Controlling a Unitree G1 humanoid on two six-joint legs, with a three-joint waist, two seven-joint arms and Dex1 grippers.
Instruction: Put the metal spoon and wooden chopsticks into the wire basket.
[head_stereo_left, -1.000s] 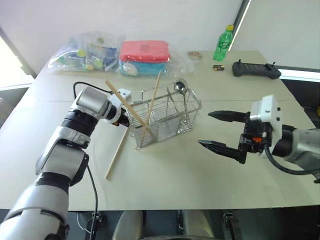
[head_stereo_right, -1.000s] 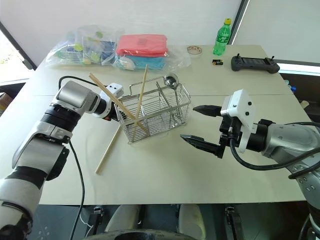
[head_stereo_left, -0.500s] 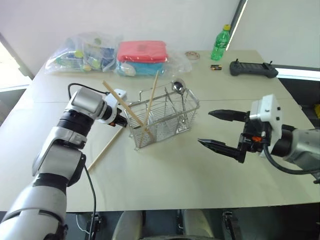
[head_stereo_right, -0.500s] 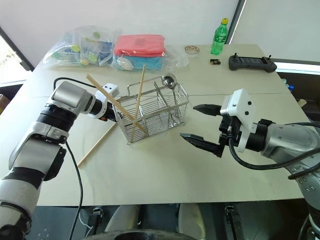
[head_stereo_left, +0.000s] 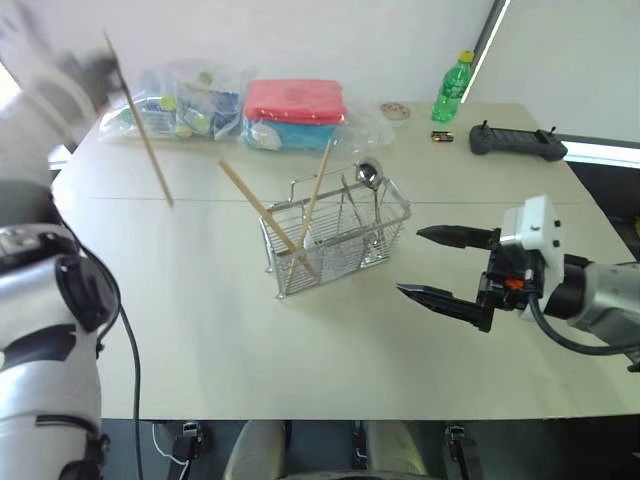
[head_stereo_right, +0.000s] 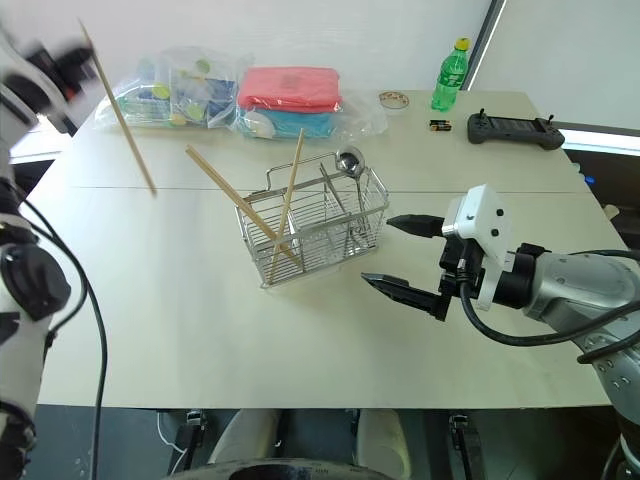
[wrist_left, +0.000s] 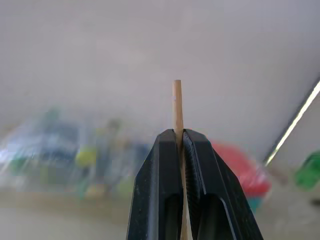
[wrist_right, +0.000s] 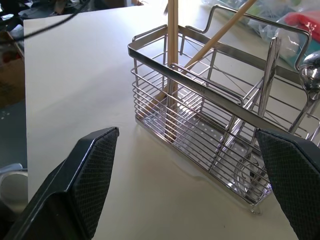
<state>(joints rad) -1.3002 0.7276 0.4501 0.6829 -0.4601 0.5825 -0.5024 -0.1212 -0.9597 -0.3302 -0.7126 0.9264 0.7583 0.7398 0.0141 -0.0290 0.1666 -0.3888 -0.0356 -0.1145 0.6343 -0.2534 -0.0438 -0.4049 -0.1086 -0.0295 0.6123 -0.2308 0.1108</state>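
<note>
My left gripper (wrist_left: 178, 135) is shut on one wooden chopstick (head_stereo_left: 140, 125) and holds it high over the table's far left, slanting down toward the table. The wire basket (head_stereo_left: 340, 238) stands mid-table. Two more chopsticks (head_stereo_left: 268, 220) lean crossed in its left end. The metal spoon (head_stereo_left: 368, 173) stands in its right end, bowl up. My right gripper (head_stereo_left: 410, 262) hovers open to the right of the basket, apart from it, with its fingers (wrist_right: 90, 170) pointing at the basket's side and nothing between them.
Along the table's far edge lie clear plastic bags (head_stereo_left: 175, 100), a red and teal stack of cloths (head_stereo_left: 292, 112), a small dish (head_stereo_left: 393, 111), a green bottle (head_stereo_left: 450, 87) and a black controller (head_stereo_left: 517, 140). The table (head_stereo_left: 200, 340) is bare in front.
My left arm has swung up and to the left, lifting the chopstick that lay on the table beside the basket high into the air. The right gripper has kept still.
</note>
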